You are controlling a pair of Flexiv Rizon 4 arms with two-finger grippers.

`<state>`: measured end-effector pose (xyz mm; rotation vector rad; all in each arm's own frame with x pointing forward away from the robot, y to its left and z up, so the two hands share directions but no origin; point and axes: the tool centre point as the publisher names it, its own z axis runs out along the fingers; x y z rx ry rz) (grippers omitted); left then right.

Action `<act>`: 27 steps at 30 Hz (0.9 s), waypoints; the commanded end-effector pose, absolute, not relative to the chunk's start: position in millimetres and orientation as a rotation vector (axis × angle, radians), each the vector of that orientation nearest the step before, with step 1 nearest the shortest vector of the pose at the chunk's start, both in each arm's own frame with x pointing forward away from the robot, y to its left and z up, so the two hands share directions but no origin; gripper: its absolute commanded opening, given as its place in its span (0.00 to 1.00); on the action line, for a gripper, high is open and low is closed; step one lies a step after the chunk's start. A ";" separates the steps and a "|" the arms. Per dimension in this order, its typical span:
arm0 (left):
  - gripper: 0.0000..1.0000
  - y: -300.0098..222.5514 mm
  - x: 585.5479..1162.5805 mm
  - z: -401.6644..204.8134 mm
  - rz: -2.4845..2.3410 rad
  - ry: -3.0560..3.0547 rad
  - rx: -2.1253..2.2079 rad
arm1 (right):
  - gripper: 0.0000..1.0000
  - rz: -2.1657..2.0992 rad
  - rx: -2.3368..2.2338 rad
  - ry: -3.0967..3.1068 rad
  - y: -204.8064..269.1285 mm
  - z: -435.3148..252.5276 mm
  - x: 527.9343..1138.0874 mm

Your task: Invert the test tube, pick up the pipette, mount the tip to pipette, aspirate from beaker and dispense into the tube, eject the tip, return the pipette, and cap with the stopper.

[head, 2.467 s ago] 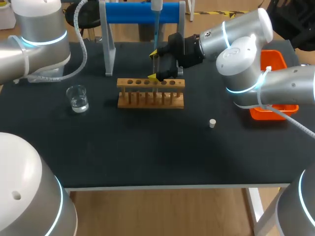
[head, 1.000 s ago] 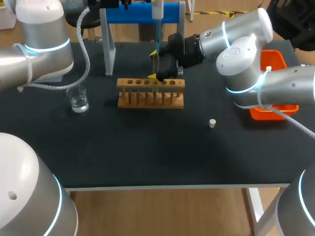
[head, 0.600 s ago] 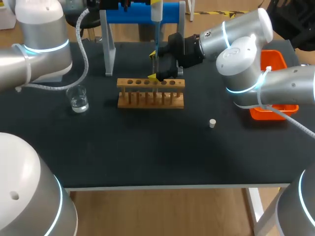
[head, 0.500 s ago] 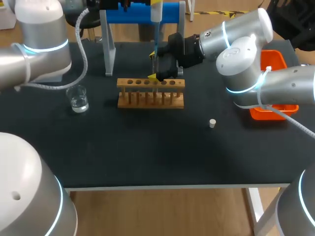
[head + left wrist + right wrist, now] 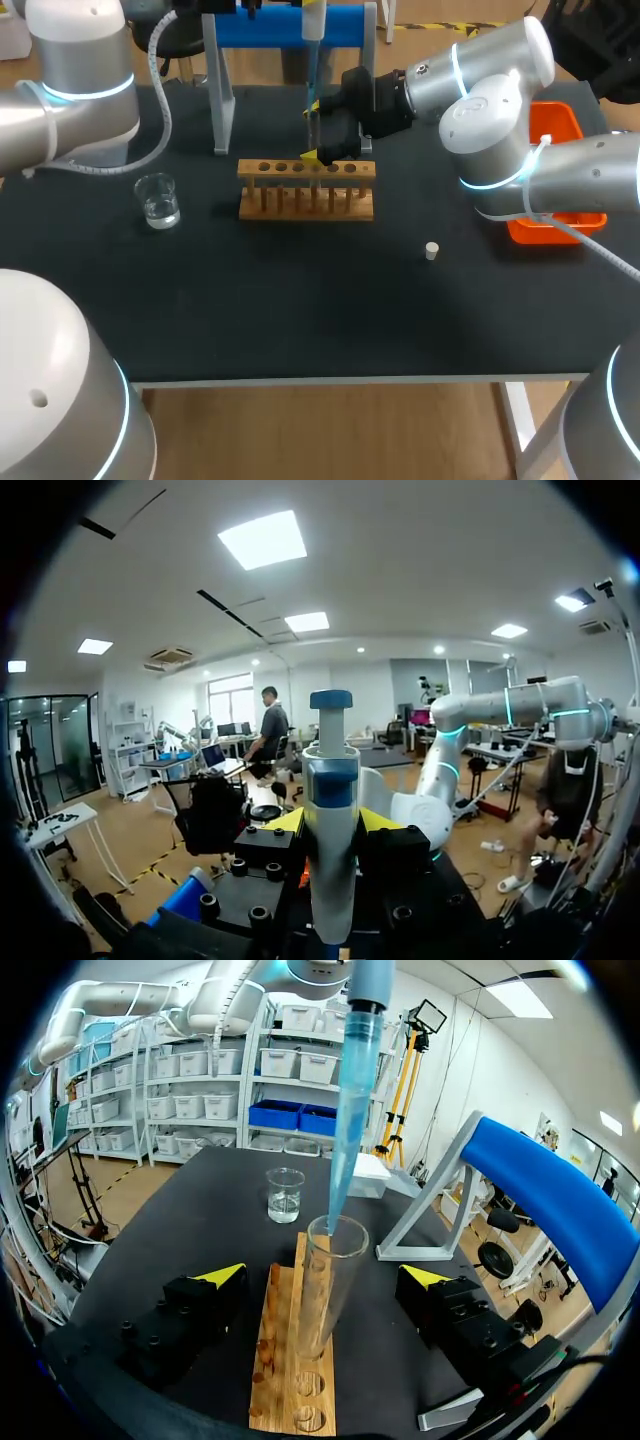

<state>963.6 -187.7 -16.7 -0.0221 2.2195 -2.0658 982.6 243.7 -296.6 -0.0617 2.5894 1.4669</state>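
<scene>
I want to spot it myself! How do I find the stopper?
Start at the wooden rack in the middle of the black table. Look from it toward the orange tray, a bit nearer the front edge. The stopper is the only tiny white plug, sitting by itself.

No legible text, label or number anywhere.

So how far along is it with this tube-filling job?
Looks done: the tube stands upright in the wooden rack, and the pipette has its blue tip fitted. In hand: the left tool grips the pipette, tip dipped into the tube's mouth, probably dispensing. Left: dropping the tip, putting the pipette back, and capping with the white stopper lying loose.
</scene>
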 end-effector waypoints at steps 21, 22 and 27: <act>0.00 -190.7 972.3 -16.9 -2.100 2.181 0.017 | 1.00 1.465 -0.063 2.593 243.2 -295.9 983.0; 0.00 -190.8 972.3 -16.8 -2.102 2.180 0.019 | 1.00 1.465 -0.063 2.593 243.2 -295.9 983.0; 0.00 -192.5 971.7 -16.3 -2.115 2.176 0.035 | 1.00 1.465 -0.063 2.593 243.2 -295.9 983.0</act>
